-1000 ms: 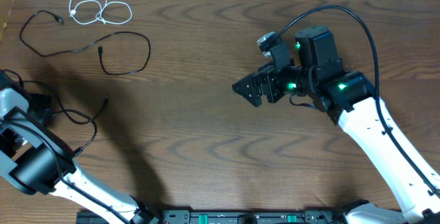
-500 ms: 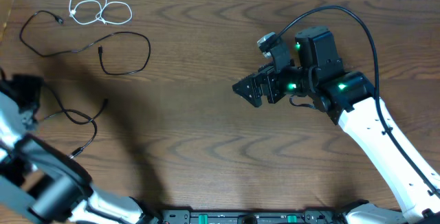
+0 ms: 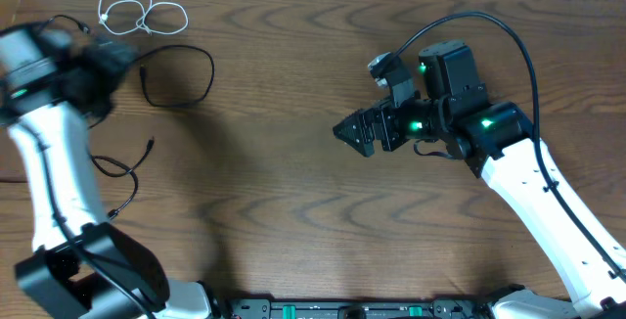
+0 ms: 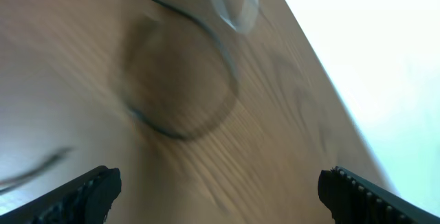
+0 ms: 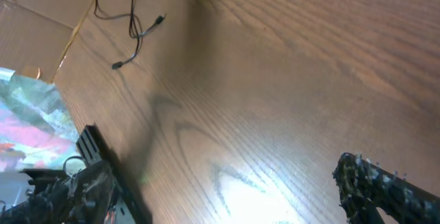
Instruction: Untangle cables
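A white cable (image 3: 145, 18) lies coiled at the far left of the wooden table. A black cable (image 3: 211, 72) loops just below it, its left part hidden under my left arm. Another black cable (image 3: 132, 172) lies lower left. My left gripper (image 3: 110, 57), blurred by motion, hovers open over the looped black cable. In the left wrist view (image 4: 220, 196) it is open and empty, above a blurred black loop (image 4: 179, 124) and the white cable (image 4: 237, 7). My right gripper (image 3: 352, 131) is open and empty mid-table, shown wide open in the right wrist view (image 5: 227, 189), far from a black cable (image 5: 135, 28).
The table's far edge meets a white surface (image 4: 385, 59). Cardboard (image 5: 34, 31) and a colourful packet (image 5: 27, 114) lie beyond the table's left edge. A black rail (image 3: 342, 309) runs along the front edge. Thick black arm wire (image 3: 489, 16) arcs over the right arm.
My left arm has swung quickly from the lower left edge up to the far left, over the looped black cable. The right arm and the cables have barely moved.
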`<move>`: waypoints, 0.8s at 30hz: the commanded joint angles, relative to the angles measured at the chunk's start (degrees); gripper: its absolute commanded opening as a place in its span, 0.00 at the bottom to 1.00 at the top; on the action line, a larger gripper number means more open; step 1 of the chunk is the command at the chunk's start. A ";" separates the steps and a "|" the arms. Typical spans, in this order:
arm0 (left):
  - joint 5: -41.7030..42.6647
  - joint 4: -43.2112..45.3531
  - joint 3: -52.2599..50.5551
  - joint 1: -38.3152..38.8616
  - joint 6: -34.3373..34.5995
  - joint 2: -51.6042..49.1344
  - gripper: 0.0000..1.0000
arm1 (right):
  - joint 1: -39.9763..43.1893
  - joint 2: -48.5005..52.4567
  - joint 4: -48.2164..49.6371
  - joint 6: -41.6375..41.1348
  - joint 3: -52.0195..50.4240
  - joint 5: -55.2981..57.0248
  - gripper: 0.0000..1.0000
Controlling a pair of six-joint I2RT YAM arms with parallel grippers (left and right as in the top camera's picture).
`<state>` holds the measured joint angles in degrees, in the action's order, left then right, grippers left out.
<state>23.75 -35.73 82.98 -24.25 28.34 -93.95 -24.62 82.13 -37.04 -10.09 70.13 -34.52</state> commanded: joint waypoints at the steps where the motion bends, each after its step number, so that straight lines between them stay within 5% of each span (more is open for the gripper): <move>1: -1.16 -0.46 0.50 9.64 -7.02 2.32 0.98 | 0.26 0.28 -0.76 -0.59 0.24 -0.50 0.99; 13: -8.66 -11.87 0.50 32.39 -8.20 16.37 0.98 | 4.74 0.26 -4.35 -1.92 0.24 -0.52 0.99; 24: -10.45 -28.06 0.50 35.32 -8.20 33.62 0.98 | 4.92 0.26 -5.64 -4.81 0.24 -0.59 0.99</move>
<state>15.27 -62.22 82.96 10.98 20.91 -64.53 -19.99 82.13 -42.22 -12.95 70.13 -34.70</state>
